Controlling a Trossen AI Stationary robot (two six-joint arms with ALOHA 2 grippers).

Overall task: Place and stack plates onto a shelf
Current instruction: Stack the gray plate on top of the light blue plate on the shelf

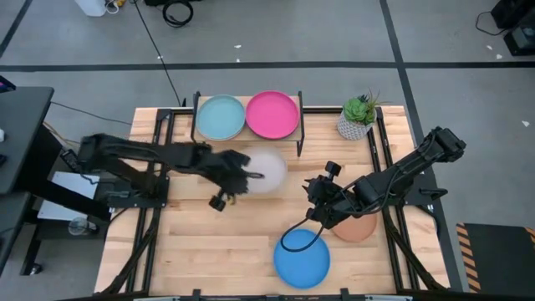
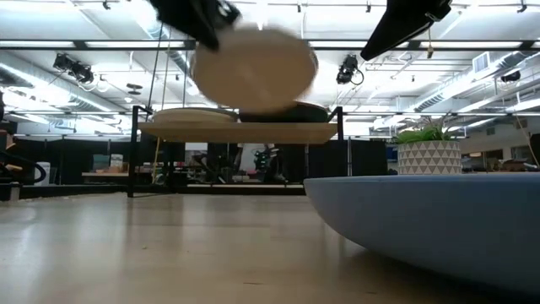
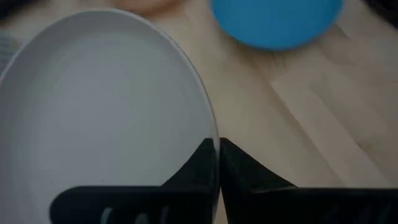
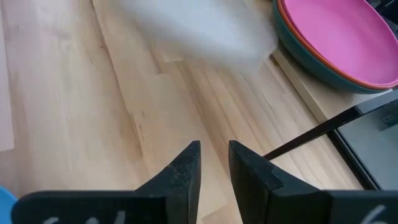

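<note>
My left gripper (image 1: 248, 176) is shut on a pale grey plate (image 1: 267, 169), which is up in the air in front of the shelf (image 1: 298, 134) in the low view. On the shelf a light teal plate (image 1: 221, 117) and a magenta plate (image 1: 272, 114) lie on top of two stacks; the right wrist view shows orange and dark teal rims under the magenta plate (image 4: 339, 34). A tan plate (image 1: 358, 227) and a blue plate (image 1: 303, 261) lie flat on the table. My right gripper (image 1: 322, 199) hovers beside the tan plate, open by a narrow gap and empty. My left gripper pinches the pale grey plate by its rim (image 3: 211, 134), one finger on the inner face and one on the outer. The fingers come slanting steeply down from the table's left. The plate is lifted clear of the table and tilted (image 2: 253, 67).
A potted plant (image 1: 358, 117) stands at the far right, beside the shelf. A black cable loop (image 1: 299, 240) lies over the blue plate's far rim. Bare wood lies at the near left of the table (image 1: 209, 251). Arm bases flank both sides.
</note>
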